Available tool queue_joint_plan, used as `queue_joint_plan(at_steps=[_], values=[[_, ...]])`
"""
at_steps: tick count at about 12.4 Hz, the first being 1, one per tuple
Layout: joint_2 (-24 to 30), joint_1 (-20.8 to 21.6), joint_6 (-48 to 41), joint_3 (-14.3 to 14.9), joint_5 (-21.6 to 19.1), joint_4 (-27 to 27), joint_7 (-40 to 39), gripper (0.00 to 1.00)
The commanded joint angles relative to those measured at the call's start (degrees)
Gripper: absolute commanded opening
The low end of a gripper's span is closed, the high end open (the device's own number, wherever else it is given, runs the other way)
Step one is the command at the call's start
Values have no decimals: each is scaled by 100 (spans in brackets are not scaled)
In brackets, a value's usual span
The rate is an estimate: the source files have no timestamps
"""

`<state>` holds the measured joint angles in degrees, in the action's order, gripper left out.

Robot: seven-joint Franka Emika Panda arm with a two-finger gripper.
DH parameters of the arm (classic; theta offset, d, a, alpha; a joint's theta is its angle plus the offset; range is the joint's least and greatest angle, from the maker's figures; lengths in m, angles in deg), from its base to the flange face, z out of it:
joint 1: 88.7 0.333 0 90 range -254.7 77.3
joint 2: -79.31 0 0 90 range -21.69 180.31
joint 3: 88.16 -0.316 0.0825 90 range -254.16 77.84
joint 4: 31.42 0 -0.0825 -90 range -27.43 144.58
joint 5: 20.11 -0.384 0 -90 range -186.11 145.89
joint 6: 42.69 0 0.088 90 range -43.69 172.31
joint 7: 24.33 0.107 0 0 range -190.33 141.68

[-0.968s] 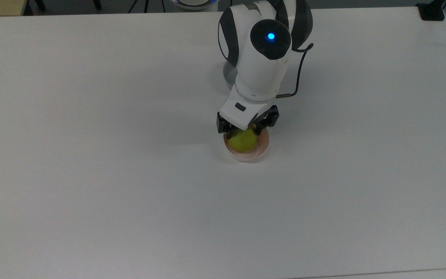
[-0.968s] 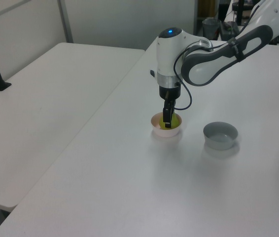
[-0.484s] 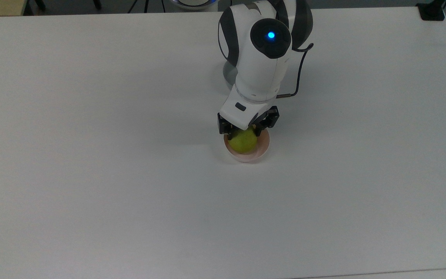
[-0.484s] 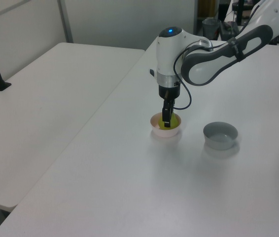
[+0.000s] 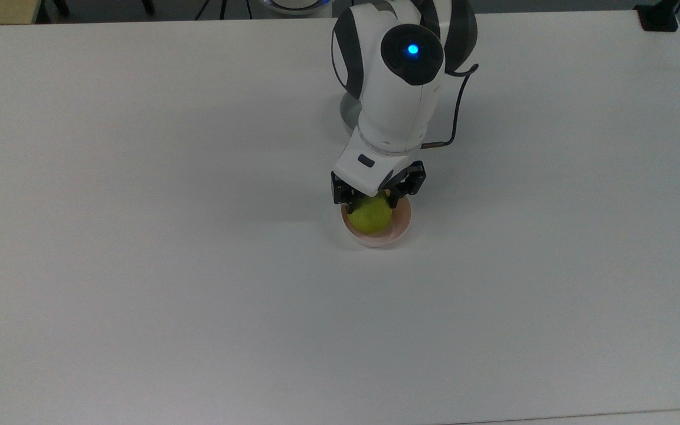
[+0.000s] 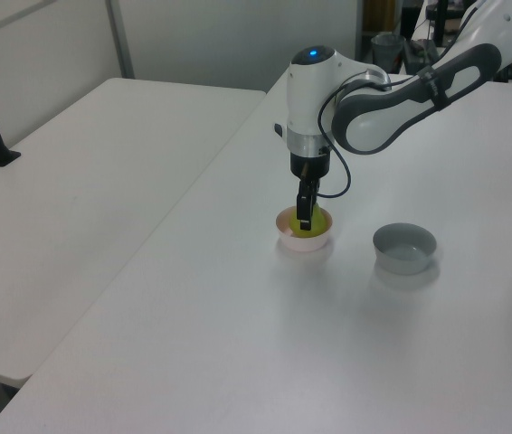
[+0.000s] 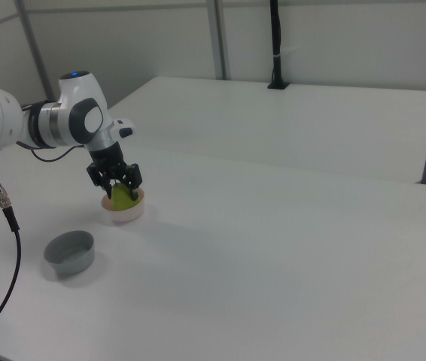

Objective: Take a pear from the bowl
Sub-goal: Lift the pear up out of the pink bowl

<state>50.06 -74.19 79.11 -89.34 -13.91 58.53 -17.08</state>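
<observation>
1. Gripper [image 5: 370, 203] points straight down over the bowl [image 5: 398, 227], its two black fingers [image 7: 133, 180] closed against opposite sides of the pear [image 5: 369, 216].
2. Pear sits directly below the gripper body, between the fingertips, inside the pink bowl's rim; whether it touches the bowl floor cannot be told.
3. Grey bowl [image 6: 405, 248] stands on the white table [image 5: 139, 265] well apart from the gripper, to the left view's right.

We see our arm [image 6: 392, 90] reaching across with its white wrist [image 5: 390, 112] turned straight down. Our gripper [image 7: 118, 189] hangs below it, both black fingers [image 7: 132, 179] pointing down, closed on something between them.
</observation>
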Motion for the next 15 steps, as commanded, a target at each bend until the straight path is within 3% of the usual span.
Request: queue_joint_plan(at_steps=[1,10,15], values=[[227,52,-68,65,13,48,101,59],[736,-124,-832,153,-154,-128,40,59],[930,-659,-930,180,-145,-128,-451,59]])
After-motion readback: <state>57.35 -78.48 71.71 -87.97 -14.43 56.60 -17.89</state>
